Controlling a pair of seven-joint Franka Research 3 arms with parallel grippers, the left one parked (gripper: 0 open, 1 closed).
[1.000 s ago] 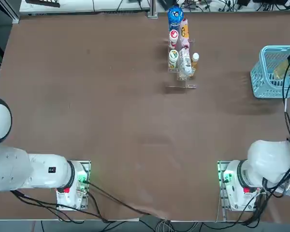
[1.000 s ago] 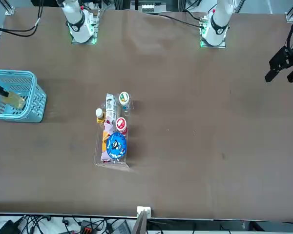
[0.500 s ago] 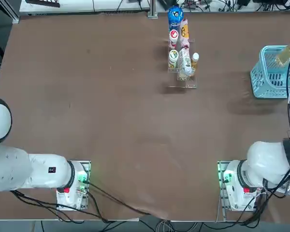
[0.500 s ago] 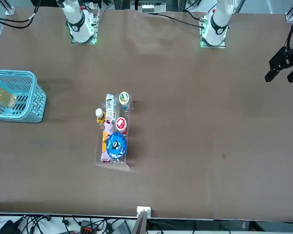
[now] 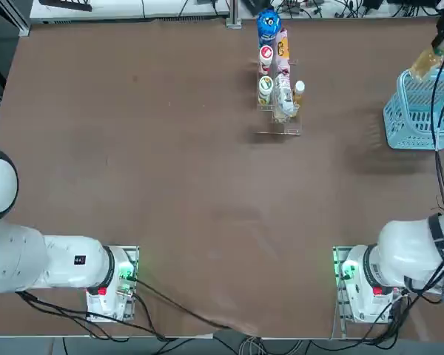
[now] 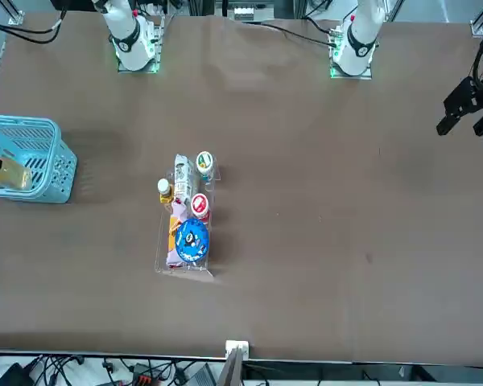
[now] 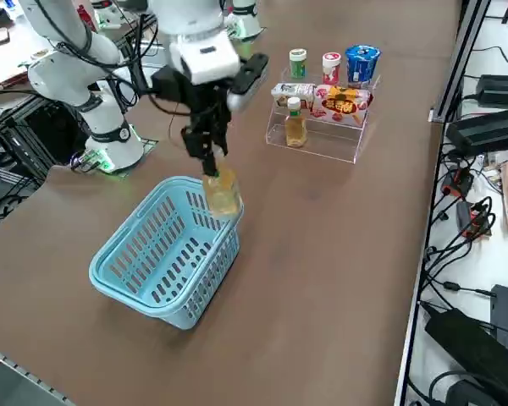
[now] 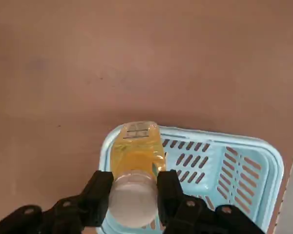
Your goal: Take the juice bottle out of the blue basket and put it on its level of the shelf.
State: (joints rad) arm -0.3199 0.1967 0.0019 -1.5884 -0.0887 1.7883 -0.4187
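Since a second ago the bottle (image 7: 222,193) has come up out of the basket (image 7: 165,254); it was down inside the walls, and now in the side view it hangs above the rim on the side toward the shelf (image 7: 322,127). In the top view it has shifted toward the far edge of the table (image 5: 170,170).

The right gripper (image 7: 208,161) points down with its jaws pinching the bottle just under the white cap (image 8: 133,199), and the yellow body dangles below. The wrist view looks straight down the bottle, with the basket's corner underneath.

The shelf sits well apart from the basket, near the far middle of the table, already carrying a blue-topped container (image 7: 361,63), a couple of small capped bottles and another amber bottle (image 7: 295,123) on its lowest step.
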